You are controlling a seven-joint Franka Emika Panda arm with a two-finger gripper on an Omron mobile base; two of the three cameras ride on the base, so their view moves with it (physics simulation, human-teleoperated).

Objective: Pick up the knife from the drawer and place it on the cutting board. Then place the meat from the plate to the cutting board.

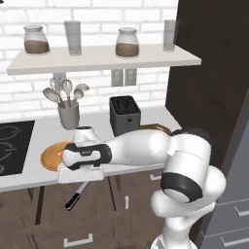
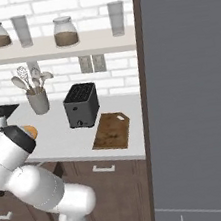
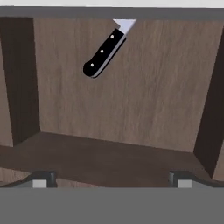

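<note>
Knife [image 3: 105,49]: black riveted handle, silver blade, lying diagonally on drawer [image 3: 144,92] floor; claw [image 3: 111,183] wide open, empty.

The arm reaches left, gripper [image 3: 112,181] pointing down (jaws spread wide).

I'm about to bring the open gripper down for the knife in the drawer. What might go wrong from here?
1. The knife lies diagonally, off-centre, its blade partly hidden under the counter's edge; the open gripper may miss the handle.
2. The drawer walls flank the fingers, so a sideways correction might strike them.
</note>
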